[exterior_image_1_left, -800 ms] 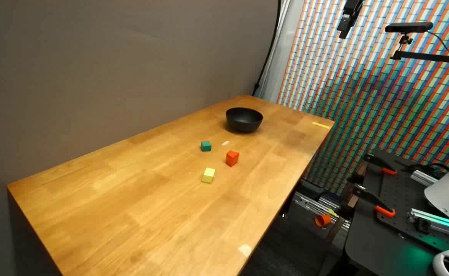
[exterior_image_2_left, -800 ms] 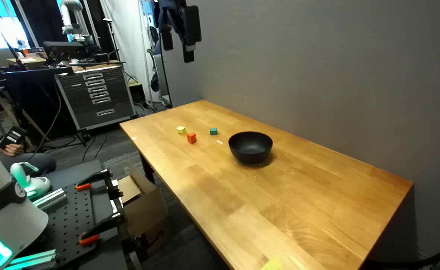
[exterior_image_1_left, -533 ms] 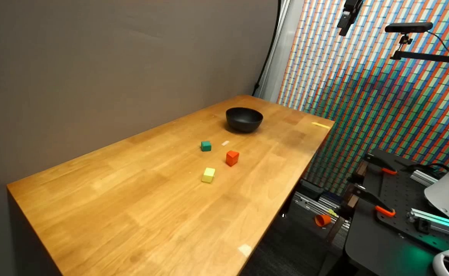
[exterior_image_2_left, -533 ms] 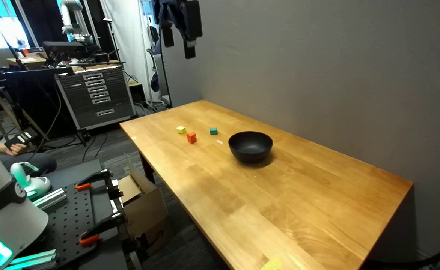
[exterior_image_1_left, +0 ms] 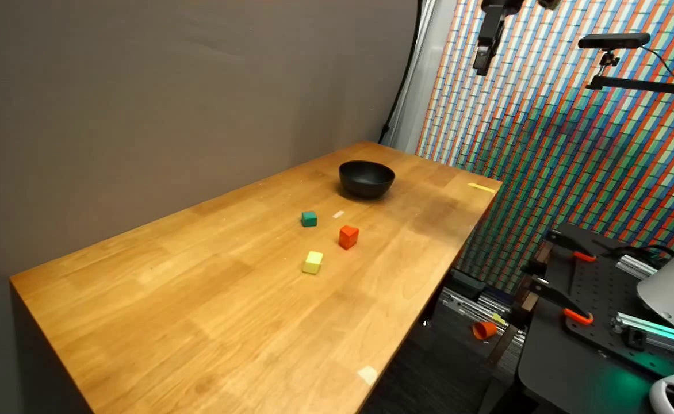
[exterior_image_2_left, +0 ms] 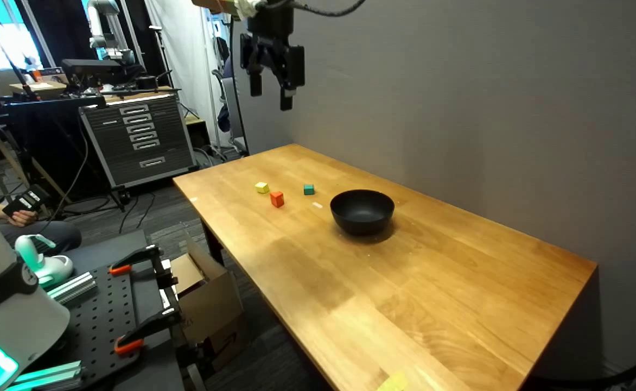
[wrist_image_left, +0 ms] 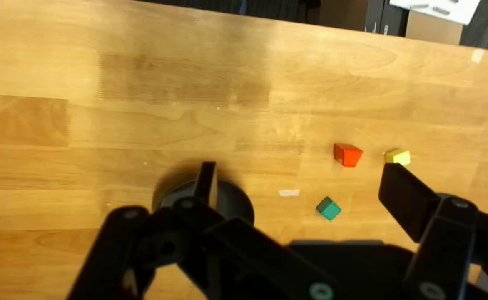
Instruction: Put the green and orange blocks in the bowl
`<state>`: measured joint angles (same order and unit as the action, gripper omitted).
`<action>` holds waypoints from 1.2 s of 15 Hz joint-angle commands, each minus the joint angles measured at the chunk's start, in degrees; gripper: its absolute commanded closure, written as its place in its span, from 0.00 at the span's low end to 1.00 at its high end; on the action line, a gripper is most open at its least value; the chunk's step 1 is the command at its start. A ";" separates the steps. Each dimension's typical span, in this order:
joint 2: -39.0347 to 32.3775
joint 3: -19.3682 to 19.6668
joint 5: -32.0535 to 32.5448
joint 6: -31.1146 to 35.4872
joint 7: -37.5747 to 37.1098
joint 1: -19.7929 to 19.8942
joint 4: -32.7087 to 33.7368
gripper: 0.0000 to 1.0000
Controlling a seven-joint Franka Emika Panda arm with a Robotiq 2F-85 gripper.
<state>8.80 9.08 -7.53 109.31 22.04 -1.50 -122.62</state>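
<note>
Above the table (exterior_image_2_left: 415, 293), the tool (exterior_image_2_left: 271, 102) hangs lower than before.

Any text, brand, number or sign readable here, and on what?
"MIKA", cut off at the edge of an exterior view: dark band on the robot base.
Pale marks on the black handheld device: too blurred.
Faint print on the cardboard box: too small.
Marks on the dark panel, top of the wrist view: too small.

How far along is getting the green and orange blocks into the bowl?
Done: nothing visible; the green block and orange block both sit on the table, outside the bowl.
In hand: nothing; the pincer hangs open above the table.
Left: picking up both blocks and placing them in the bowl.
</note>
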 commanded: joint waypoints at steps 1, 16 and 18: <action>-13.99 -5.29 1.98 -3.59 0.56 -1.29 11.11 0.00; -55.90 -18.74 11.60 -4.35 16.62 -4.59 53.72 0.00; -59.46 -18.48 13.11 -3.45 18.76 -5.37 57.72 0.00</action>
<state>-43.88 -9.13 2.94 106.57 37.44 -6.01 -74.66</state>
